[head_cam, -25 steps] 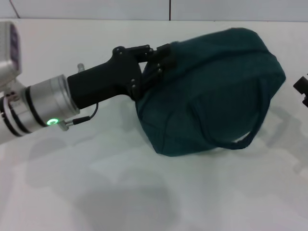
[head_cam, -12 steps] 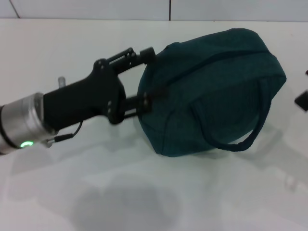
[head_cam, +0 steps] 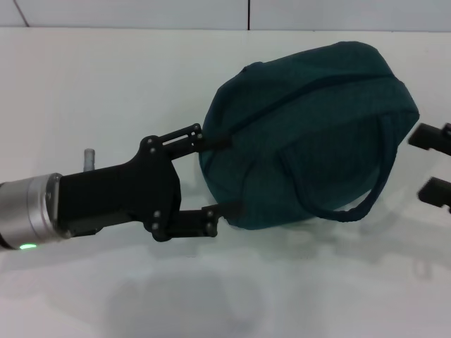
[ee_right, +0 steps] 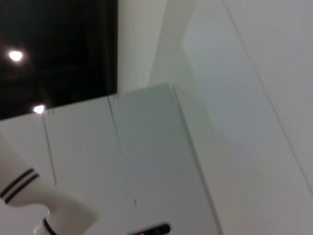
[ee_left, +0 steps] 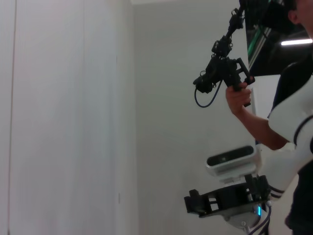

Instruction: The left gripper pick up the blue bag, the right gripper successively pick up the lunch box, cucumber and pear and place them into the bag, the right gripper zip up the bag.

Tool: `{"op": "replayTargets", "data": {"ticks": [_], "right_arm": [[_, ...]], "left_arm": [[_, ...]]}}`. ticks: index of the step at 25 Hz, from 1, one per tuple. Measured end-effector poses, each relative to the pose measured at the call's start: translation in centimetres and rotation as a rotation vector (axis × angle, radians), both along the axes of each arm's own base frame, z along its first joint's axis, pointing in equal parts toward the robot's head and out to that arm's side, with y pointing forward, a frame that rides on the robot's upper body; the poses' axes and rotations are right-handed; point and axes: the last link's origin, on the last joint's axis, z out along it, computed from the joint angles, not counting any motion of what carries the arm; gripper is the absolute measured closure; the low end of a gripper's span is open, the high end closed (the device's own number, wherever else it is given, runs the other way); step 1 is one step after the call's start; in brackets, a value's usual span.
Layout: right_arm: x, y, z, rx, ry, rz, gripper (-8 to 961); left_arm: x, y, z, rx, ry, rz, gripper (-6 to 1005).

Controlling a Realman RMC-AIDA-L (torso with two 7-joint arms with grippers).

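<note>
Blue bag (head_cam: 310, 134) bulks over centre-right of white table (head_cam: 106, 77); loop handle (head_cam: 352, 204) sags off its near side. Left gripper (head_cam: 218, 176) spread wide against bag's left end, blocking that flank. Right gripper (head_cam: 435, 165) spread, just beside right end. Bare table in front and far left.

Left arm enters from the counter's left edge: silver cylindrical wrist with a lit green ring light, carrying the black two-finger left gripper (head_cam: 217, 174). Its fingers are spread wide, tips pointing toward the counter's right side, one finger toward the far edge, the other nearer. The black two-finger right gripper (head_cam: 431, 163) shows only its fingertips at the right edge, held apart.
</note>
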Motion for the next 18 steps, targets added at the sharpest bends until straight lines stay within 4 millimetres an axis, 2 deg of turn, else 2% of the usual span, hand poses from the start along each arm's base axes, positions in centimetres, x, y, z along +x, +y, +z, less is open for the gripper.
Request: {"op": "replayTargets", "data": {"ticks": [7, 11, 18], "right_arm": [[-0.8, 1.8, -1.0, 0.057, -0.099, 0.065, 200], [-0.9, 1.5, -1.1, 0.101, -0.113, 0.134, 201], [-0.4, 0.9, -1.1, 0.153, -0.114, 0.14, 200]], "left_arm": [[0.4, 0.1, -0.9, 0.113, -0.058, 0.041, 181], [0.7, 0.7, -1.6, 0.129, -0.055, 0.071, 186], [1.4, 1.1, -2.6, 0.155, -0.06, 0.068, 189]]}}
